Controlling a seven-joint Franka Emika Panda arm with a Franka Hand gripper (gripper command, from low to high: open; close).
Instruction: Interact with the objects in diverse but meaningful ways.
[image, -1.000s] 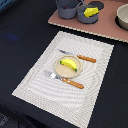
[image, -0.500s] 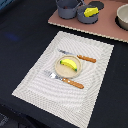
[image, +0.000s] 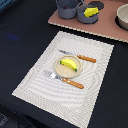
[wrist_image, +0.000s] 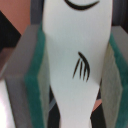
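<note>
The arm does not show in the exterior view; only the wrist view gives its pose. There the end effector (wrist_image: 75, 70) is clenched on a white toy fish, its two green-padded fingers (wrist_image: 36, 85) pressing the fish's flat white body from either side. The fish narrows toward a neck below the pads. It carries black drawn marks: a curved line near its wide end and a small cluster of short strokes at mid-body. None of these reads as letters, and no brand or label can be made out.

Taking the pale striped placemat (image: 35, 82) as landmark: it lies on the dark worktop (image: 20, 35). A round tan plate (image: 59, 69) sits at the mat's centre, and the yellow banana (image: 69, 64) lies on it. An orange-handled knife (image: 80, 57) lies on the mat just beyond the plate, and an orange-handled fork (image: 67, 80) on the mat on the plate's near side.

Beyond the mat's far edge is a pinkish board (image: 100, 27). On it stand a grey-blue pot (image: 67, 7) and a second grey-blue pot (image: 82, 17) holding the yellow cheese wedge (image: 91, 11). A pale bowl (image: 123, 17) stands on the board at the exterior view's right.
</note>
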